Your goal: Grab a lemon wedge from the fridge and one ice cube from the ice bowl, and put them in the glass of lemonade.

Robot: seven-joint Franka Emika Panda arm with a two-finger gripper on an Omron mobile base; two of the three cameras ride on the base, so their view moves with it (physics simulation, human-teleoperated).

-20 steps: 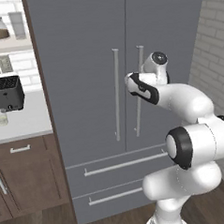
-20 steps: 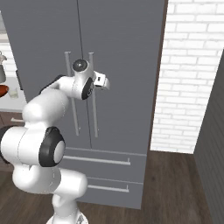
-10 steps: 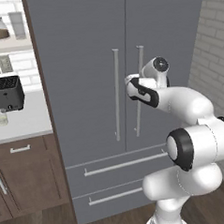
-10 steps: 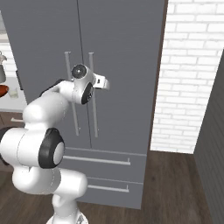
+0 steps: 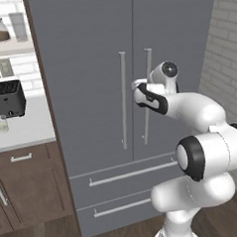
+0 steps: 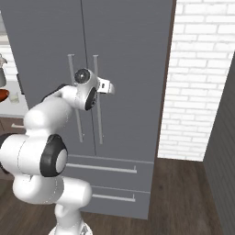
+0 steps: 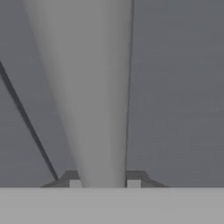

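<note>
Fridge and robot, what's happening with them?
The white robot arm is reaching for the fridge. Its pincer sits around the right door's long silver handle, one finger tip on each side, ready to pull. Both doors are shut, so the lemon wedge inside hasn't been fetched yet. The glass of lemonade waits on the counter next to the black toaster.

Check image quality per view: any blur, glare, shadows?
Hand view: fridge handle looms close, soft and smeared, edges fuzzy. Left base view: flat even light, no glare on the fridge. Right base view: sharp, brick wall brightly lit, no hard shadows.
</note>
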